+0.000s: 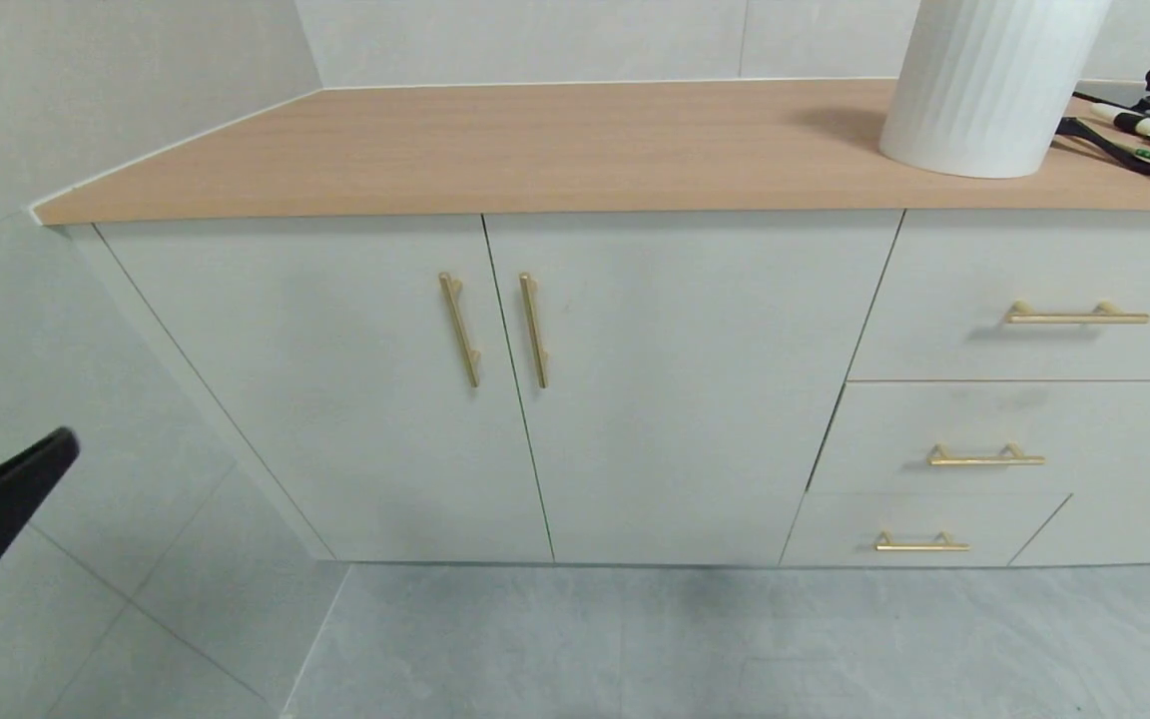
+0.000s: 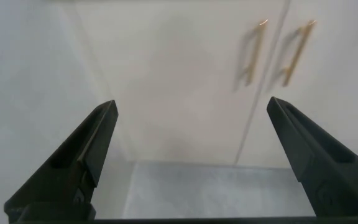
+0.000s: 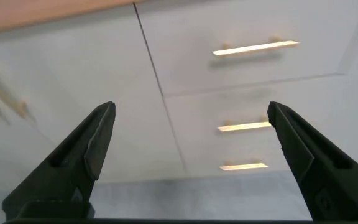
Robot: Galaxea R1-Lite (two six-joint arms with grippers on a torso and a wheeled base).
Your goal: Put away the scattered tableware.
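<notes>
utensils lie upper right on the counter beside a white ribbed pot: light, stiff, likely slick; pinch mid-handle. left gripper and right gripper gape wide, empty.

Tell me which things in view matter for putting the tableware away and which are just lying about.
For the job: scattered utensils at the right end of the countertop; drawers and cabinet doors, all closed, likely storage.
Just there: white ribbed container, purpose unclear.
</notes>
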